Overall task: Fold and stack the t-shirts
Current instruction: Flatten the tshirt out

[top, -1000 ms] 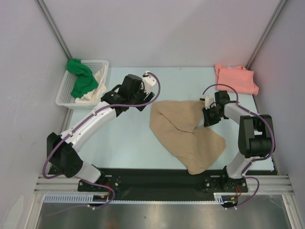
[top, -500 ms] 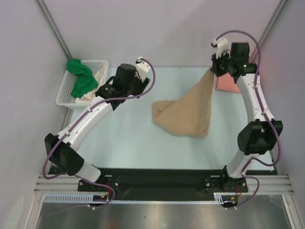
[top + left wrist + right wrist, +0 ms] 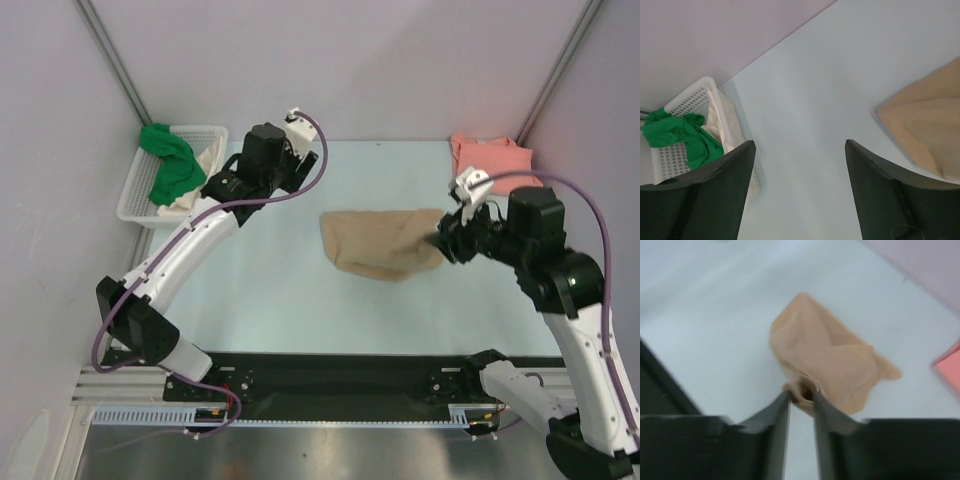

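White arms (image 3: 190,250), black joints (image 3: 135,325), purple cables (image 3: 321,150); left hand (image 3: 797,145) and right hand (image 3: 801,396) dark-fingered.

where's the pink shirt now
In the top view the pink shirt lies at the far right corner of the table, beyond the right tool and the tan shirt.

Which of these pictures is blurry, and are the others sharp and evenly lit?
Right wrist view: smeared throughout, the tan cloth t-shirt soft-edged; left wrist view: crisp on the white plastic lattice basket; top external view: sharp, evenly lit, only faint shadows.
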Robot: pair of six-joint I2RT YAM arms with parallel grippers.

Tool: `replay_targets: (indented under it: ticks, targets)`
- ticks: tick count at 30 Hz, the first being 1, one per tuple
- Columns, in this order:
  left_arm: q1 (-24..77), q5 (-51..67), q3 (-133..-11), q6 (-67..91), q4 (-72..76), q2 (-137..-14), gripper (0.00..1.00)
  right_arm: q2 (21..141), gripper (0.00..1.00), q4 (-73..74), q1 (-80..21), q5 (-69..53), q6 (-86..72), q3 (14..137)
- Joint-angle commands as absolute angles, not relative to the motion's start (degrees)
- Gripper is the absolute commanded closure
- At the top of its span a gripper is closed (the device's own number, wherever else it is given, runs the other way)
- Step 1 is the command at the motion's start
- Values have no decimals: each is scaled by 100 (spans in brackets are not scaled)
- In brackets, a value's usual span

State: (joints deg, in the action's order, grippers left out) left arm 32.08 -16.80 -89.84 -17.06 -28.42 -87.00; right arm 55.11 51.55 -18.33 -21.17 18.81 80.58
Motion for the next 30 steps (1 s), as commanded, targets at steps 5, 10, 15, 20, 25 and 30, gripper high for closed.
replay_targets:
  ticks: [5,10,15,20,25,30]
  targets:
    - [3182,-1373,-9368,-1802,-2671,-9402,18,5483,29,4669,-1785,-1416,1186,7216]
    - [3182,-634,-10825,-1845,-3557,-10886,22,6641,30,3738,-1276,-1583,1090,7225]
    - [3182,-44,-13652,-1907,-4912,-12970,27,7382,36,3279,-625,-1634,687,6647]
    - [3182,290,-13545,-2004,-4378,-13658,26,7813,39,3164,-299,-1960,834,6144]
    - [3155,597,-13210,-1943,-4218,-13886,24,8173,39,2989,-307,-2425,879,5985]
    - [3138,923,-13219,-1644,-4386,-14159,23,8718,40,2910,-351,-2496,923,6187]
